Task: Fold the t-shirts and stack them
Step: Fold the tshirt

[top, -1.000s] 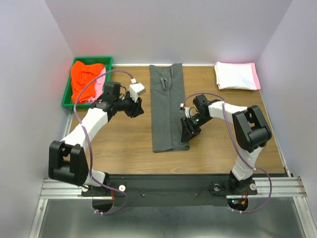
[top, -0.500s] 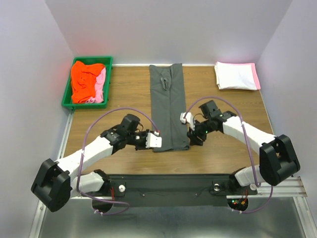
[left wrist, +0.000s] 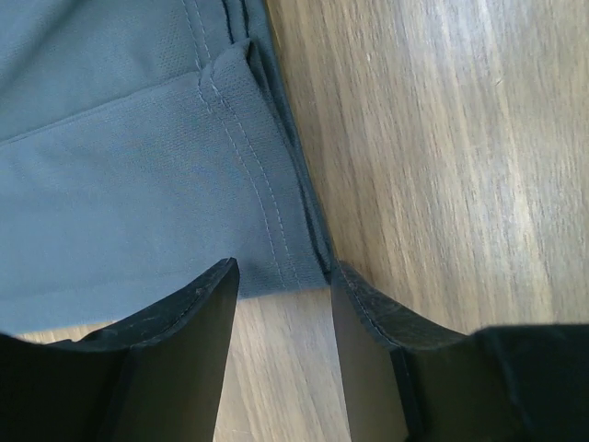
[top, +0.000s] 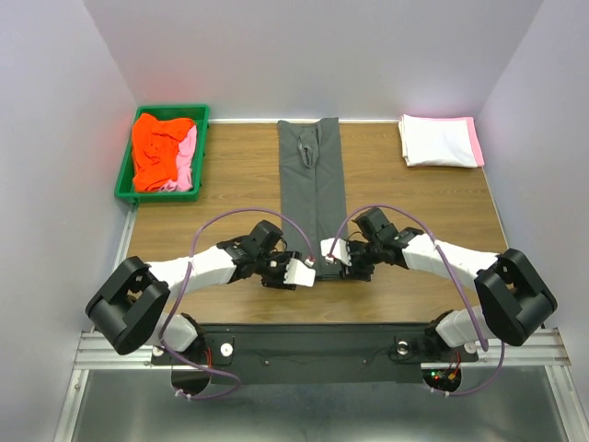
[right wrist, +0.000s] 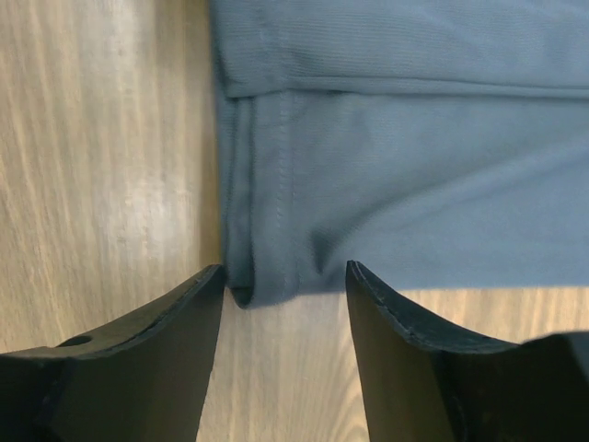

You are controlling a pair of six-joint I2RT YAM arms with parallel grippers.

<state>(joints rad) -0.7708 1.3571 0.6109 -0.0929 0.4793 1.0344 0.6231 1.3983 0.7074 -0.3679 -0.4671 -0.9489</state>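
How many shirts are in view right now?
5: grey shirt mid-table; orange shirt and crumpled pink shirt in the bin; white shirt atop a folded pink shirt, far right. Others may be hidden.

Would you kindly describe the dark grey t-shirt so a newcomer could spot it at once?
On the wooden table, look along the middle, between the green bin at far left and the folded white t-shirt at far right. The dark grey t-shirt lies there as a long narrow strip, the only grey cloth.
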